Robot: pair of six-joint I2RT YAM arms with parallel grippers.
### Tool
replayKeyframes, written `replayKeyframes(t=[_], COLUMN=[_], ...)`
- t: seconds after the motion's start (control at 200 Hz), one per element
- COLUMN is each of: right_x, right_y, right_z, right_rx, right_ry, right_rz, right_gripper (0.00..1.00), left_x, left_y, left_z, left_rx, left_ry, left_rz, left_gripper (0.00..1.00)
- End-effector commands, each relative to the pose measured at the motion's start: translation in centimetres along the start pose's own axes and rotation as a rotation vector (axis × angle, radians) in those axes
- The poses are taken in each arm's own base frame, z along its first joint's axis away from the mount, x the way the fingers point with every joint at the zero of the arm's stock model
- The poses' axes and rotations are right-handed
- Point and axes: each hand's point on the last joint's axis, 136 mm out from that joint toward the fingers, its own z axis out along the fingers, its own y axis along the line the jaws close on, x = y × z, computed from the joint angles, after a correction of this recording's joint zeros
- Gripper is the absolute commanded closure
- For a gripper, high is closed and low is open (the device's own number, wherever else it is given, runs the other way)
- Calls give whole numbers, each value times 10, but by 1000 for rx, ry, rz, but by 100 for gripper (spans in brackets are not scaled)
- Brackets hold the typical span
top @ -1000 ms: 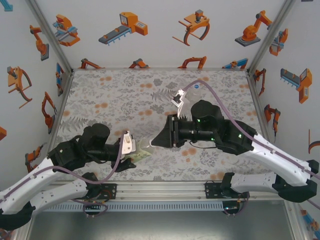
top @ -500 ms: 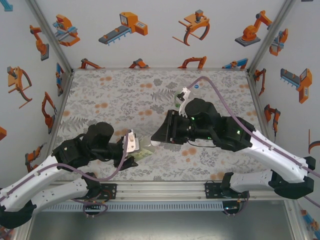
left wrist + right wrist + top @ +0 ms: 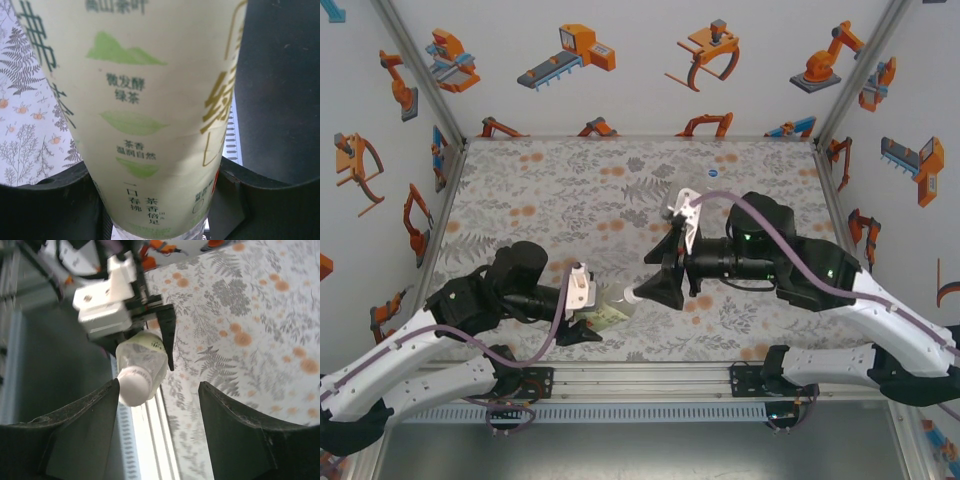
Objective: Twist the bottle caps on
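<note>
Holding bottle (image 3: 612,312) sideways for capping

My left tool (image 3: 595,315) is clamped on the green-tea label at the counter's (image 3: 570,190) near edge, with the neck aimed at the other arm. The right tool (image 3: 159,387) is spread wide and empty, held back from the white cap (image 3: 134,385) (thread seating: can't tell).

Your left arm (image 3: 400,372) and right arm (image 3: 895,318) look alike. Each has smooth white shells near the base, then chunky round black parts further out. A thin purple cable (image 3: 720,195) loops along each one. Small green lights (image 3: 752,237) glow on the right arm's black part. A little white block (image 3: 582,290) sits by each wrist. The left gripper (image 3: 155,170) and right gripper (image 3: 159,385) have thick, dull black fingers (image 3: 75,435) with curved edges.
</note>
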Motion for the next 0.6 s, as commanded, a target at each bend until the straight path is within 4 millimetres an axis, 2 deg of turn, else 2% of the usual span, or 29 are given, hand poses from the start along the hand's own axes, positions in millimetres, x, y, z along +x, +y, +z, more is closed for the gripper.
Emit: replayKeyframes(t=[0.0,0.135,0.25,0.496,0.591], right_x=[-2,0,-2,1,3], right_y=[38,48,52,50,47], right_z=[-10,-7,-3,2,4], right_rx=[-210,-294,-330,-329,-314], right_ry=[-17,-1,-2,7,14], right_rz=[-371,-438,-438,-433,-433], right_gripper=[40,40,44,54,54], left_x=[-17,-17,-15,-16,-16], left_y=[-12,-15,-15,-15,-15], left_z=[-8,-9,-8,-10,-11], left_rx=[56,70,68,63,61], left_ry=[-53,-52,-47,-43,-42], left_rz=[34,26,24,28,30], left_gripper=[100,100,100,100,100])
